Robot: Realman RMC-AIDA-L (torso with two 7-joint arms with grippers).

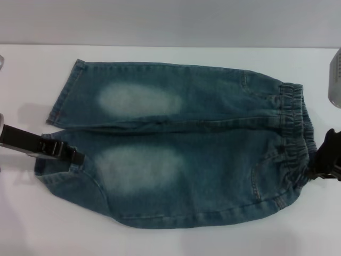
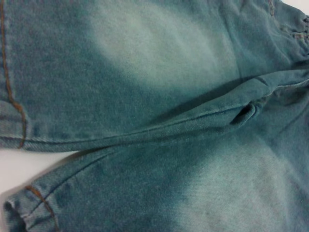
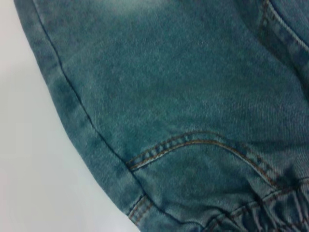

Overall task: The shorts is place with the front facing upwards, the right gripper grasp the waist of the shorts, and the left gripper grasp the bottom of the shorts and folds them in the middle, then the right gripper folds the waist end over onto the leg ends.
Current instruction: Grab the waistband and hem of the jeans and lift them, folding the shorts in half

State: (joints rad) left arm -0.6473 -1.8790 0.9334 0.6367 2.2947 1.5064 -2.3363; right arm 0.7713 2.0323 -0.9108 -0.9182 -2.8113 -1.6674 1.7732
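Plain white table (image 1: 176, 242), nothing fancy. The shorts (image 1: 176, 144) lie flat across it front up, legs toward the robot's left, waist (image 1: 294, 136) on the right. Left gripper (image 1: 66, 152) sits at the near leg's hem (image 1: 45, 160), looks pinched on the denim. Right gripper (image 1: 326, 160) is down at the waist, but I can't tell how its fingers stand. Grey wall (image 1: 170, 21) behind. No labels or writing I can read anywhere.
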